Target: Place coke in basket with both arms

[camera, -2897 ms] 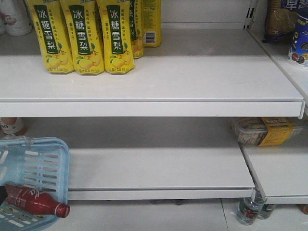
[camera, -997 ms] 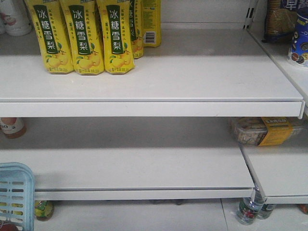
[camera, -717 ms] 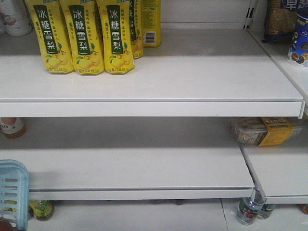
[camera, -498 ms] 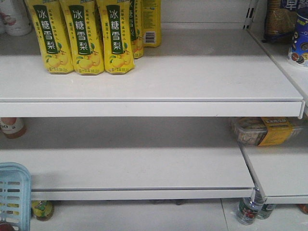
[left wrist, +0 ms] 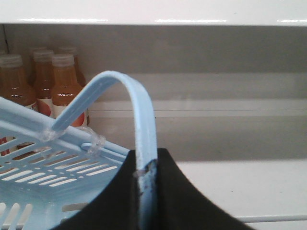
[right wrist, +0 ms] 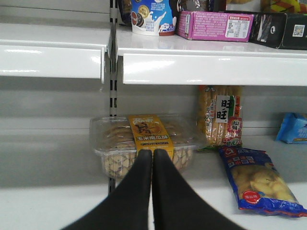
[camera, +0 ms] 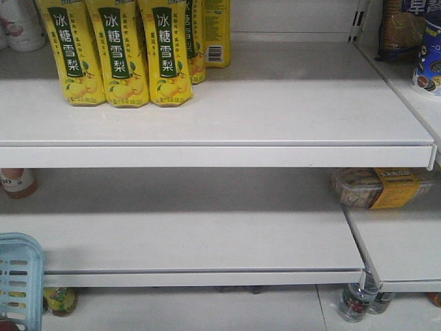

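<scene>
Blue basket (left wrist: pixel 72 158) handle in left end effector (left wrist: pixel 146 191)

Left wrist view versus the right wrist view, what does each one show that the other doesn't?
Only the left wrist view shows the basket, its handle pinched between the left gripper fingers, and amber bottles behind it. Only the right wrist view shows the right gripper with fingers pressed together on nothing, a clear snack box, a blue snack bag and a pink box. Both show white shelving; neither shows the coke.
</scene>
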